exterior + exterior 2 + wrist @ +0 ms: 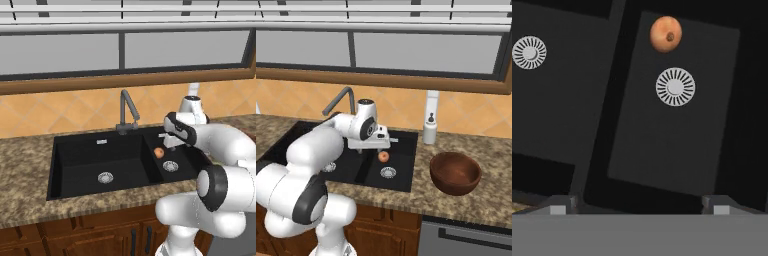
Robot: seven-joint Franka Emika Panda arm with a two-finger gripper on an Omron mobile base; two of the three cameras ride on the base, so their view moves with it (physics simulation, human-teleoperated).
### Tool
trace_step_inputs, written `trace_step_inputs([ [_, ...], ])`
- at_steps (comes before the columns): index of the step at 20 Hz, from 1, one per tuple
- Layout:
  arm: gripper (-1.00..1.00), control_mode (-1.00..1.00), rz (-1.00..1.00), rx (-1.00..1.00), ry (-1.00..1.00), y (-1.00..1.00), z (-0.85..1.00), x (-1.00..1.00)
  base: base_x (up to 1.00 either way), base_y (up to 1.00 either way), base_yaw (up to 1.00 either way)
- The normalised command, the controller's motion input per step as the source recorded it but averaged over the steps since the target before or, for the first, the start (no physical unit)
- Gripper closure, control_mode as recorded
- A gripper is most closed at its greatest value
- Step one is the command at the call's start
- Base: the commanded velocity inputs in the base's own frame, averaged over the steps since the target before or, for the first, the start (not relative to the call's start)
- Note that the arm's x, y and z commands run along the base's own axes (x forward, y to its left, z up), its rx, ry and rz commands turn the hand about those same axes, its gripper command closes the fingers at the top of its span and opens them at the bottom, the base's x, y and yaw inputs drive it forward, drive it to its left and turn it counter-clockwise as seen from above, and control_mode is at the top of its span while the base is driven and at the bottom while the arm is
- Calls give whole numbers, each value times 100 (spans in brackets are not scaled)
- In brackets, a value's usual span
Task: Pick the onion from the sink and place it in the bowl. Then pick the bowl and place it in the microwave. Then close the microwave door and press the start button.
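The onion [159,153] is lying on the floor of the smaller basin of the black sink [75,165], just beside the round silver drain [170,166]; in the left base view it is sitting at about 10 o'clock from that drain, and in the hand view at about 11 o'clock from it, close but not touching. The gripper [640,206] is hanging above this same basin with its fingers [558,206] spread wide apart and nothing between them, so it is released and is grasping nothing. The dark grey faucet [127,112] is standing behind the sink, at 12 o'clock from the divider between the two basins. In the right base view the brown bowl [455,173] is resting upright on the speckled counter [491,200], at 3 o'clock from the sink, and a white soap dispenser [430,131] is standing behind it near the wall.
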Motion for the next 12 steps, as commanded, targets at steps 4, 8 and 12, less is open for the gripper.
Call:
trace_step_inputs([
  [4, -100, -100, 6, 9, 0, -24, -28, 88, 0, 0, 0],
  [8, -100, -100, 14, 2, 0, -9, -31, 58, 0, 0, 0],
  [12, -100, -100, 19, 0, -15, 0, -42, 38, 0, 0, 0],
])
